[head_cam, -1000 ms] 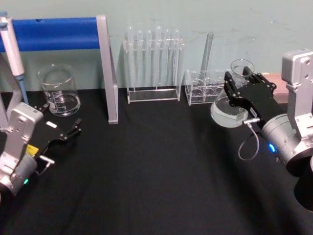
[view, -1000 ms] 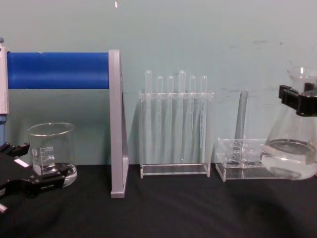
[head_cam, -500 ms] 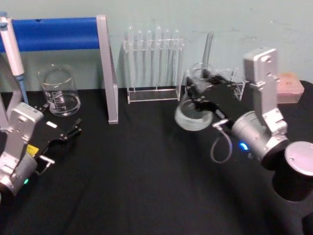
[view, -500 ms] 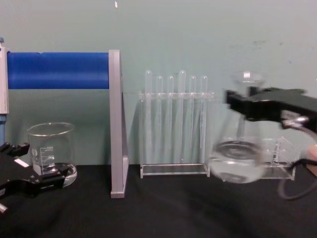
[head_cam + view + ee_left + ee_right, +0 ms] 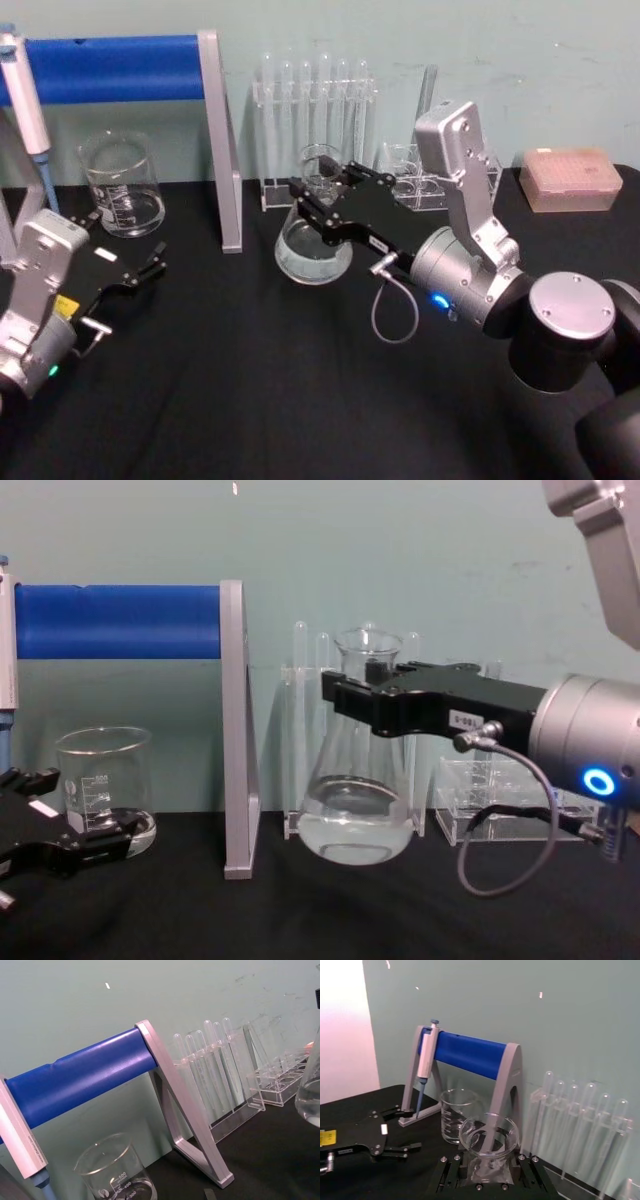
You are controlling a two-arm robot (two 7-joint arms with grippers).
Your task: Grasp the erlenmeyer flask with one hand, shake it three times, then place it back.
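Swung left, right claw (image 5: 322, 182) holds flask (image 5: 313, 250) over black table (image 5: 250, 390), teal wall (image 5: 520, 40) behind.

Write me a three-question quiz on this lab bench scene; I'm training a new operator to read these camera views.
1. True or false: the black left gripper grips the clear glass conical erlenmeyer flask.
2. Multiple choice: the flask's wide base contains A) clear liquid, B) nothing, C) blue powder.
3. Short answer: on which part of the flask is the black right gripper, on its silver-grey wrist, shut?
Key: 1 false, the left gripper rests open in front of the cylindrical clear glass beaker; 2 A; 3 the narrow neck.
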